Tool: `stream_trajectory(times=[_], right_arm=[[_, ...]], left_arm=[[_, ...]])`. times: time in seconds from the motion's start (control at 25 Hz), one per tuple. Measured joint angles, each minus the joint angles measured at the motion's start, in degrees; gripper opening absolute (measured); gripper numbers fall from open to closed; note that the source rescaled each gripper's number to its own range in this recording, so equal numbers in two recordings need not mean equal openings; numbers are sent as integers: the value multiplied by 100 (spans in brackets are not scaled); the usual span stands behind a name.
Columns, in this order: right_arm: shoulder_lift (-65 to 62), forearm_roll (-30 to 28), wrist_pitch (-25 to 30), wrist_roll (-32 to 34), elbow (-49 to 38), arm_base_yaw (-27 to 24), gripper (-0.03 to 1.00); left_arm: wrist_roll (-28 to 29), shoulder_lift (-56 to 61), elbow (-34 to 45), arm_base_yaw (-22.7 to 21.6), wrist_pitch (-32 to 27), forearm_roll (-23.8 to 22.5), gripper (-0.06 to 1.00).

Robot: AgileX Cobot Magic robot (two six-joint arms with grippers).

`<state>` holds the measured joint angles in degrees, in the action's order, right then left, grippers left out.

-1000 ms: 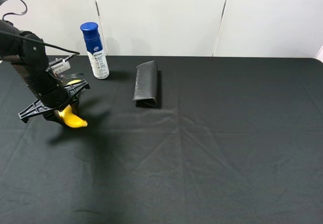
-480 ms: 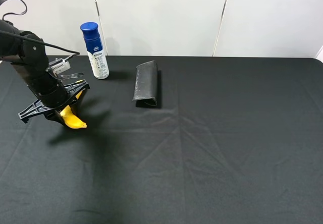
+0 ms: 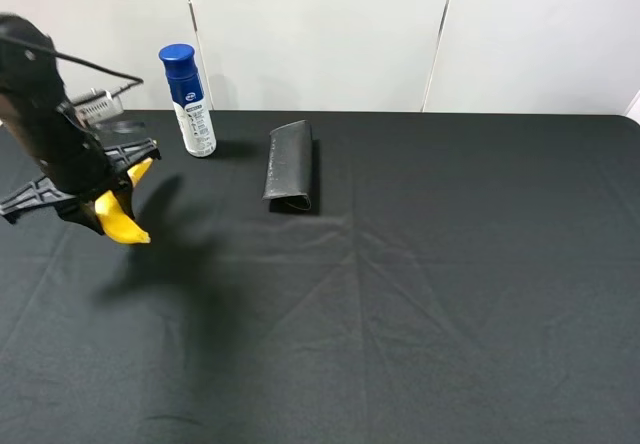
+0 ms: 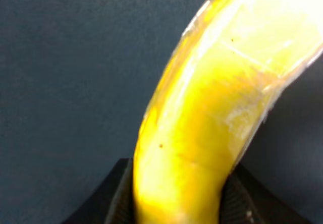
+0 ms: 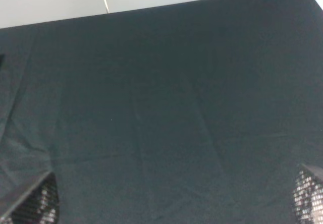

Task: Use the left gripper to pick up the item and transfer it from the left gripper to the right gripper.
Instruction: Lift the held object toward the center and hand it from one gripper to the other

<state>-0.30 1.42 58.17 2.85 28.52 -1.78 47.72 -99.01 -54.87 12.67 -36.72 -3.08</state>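
Observation:
The yellow banana [image 3: 121, 220] hangs in the air above the left part of the black table, held by my left gripper [image 3: 104, 200], which is shut on it. The banana's lower end points down and to the right. In the left wrist view the banana [image 4: 202, 118] fills most of the picture, with black fingers [image 4: 118, 204] on both sides of it at its lower part. My right gripper [image 5: 171, 199] does not show in the high view. In its own wrist view its fingertips [image 5: 38, 201] stand wide apart over bare black cloth, open and empty.
A white bottle with a blue cap [image 3: 188, 101] stands at the table's back left, close to the left arm. A folded black pouch [image 3: 290, 166] lies to its right. The black cloth table [image 3: 450, 294] stretches to the right, with a white wall behind.
My left gripper has risen and moved left with the banana in it, lifting it off the cloth. The bottle and the pouch have not moved.

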Motion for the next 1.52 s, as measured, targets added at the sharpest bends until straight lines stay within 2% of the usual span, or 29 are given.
stream_trajectory(times=[0.52,1.04,1.16,1.32,1.52], right_arm=[[0,0,0,0,0,0,100],[0,-48,0,0,0,0,100],[0,-66,0,0,0,0,100],[0,-81,0,0,0,0,100],[0,-86,0,0,0,0,100]], left_arm=[[-1108,1428,0,0,-1137,-32,0],[-3029,1851,0,0,-2071,-20,0],[-3506,1851,0,0,-2209,106,0],[-4231,1851,0,25,-2221,505,0],[-4742,1851,0,495,-2216,676,0]])
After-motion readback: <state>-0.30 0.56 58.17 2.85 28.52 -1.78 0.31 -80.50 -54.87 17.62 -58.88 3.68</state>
